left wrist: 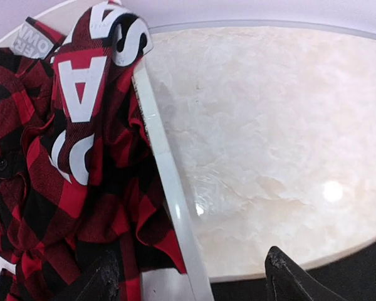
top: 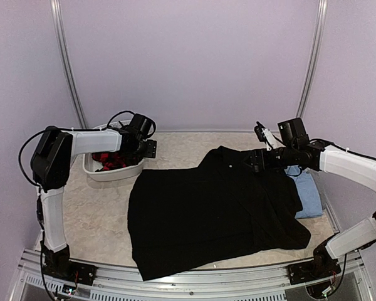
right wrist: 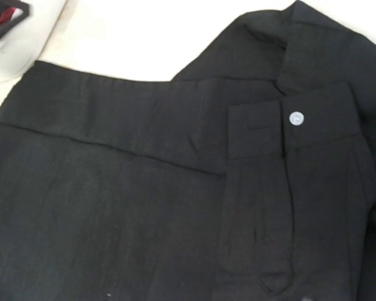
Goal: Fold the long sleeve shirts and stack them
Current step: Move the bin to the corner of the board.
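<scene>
My pale desk (top: 100, 207) carried the black shirt (top: 207, 213), spread flat at centre. The folded blue shirt (top: 308, 197) touched its right edge. My left pincer (left wrist: 194, 279) stood spread over a white tub (top: 116, 174). My right pincer (top: 255, 158) was at the black collar, and I couldn't tell its state.

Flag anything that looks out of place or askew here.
The red plaid garment lies crumpled in the white bin at far left. The black shirt lies skewed, its right edge overlapping the folded light blue shirt.
</scene>
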`<state>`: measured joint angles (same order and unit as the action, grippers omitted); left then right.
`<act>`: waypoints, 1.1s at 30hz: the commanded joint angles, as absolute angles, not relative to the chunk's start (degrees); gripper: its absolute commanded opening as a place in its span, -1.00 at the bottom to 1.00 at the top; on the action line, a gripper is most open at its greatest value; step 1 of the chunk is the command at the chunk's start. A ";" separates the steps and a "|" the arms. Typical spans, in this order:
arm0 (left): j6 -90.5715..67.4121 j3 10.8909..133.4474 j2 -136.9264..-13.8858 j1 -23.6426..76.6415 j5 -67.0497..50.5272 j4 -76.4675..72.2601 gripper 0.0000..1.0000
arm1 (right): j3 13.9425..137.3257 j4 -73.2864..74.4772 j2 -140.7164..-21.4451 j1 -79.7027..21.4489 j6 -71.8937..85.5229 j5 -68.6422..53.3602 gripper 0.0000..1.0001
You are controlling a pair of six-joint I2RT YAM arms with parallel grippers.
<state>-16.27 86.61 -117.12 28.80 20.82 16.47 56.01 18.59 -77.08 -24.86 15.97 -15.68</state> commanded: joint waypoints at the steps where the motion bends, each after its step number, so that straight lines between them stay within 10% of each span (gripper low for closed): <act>1: -13.19 90.25 -123.05 26.66 26.13 24.14 0.38 | 54.17 17.18 -75.50 -25.38 15.81 -16.17 0.47; 14: -11.65 79.69 -116.77 18.58 31.30 23.31 0.16 | 53.34 16.75 -78.42 -25.40 15.53 -16.20 0.47; 26: -10.93 76.14 -107.17 22.17 30.24 14.62 0.97 | 52.12 22.06 -78.74 -25.39 15.29 -10.09 0.45; 33: -9.63 73.88 -95.45 30.84 28.72 11.97 0.98 | 53.86 24.27 -84.33 -25.49 11.75 -6.36 0.35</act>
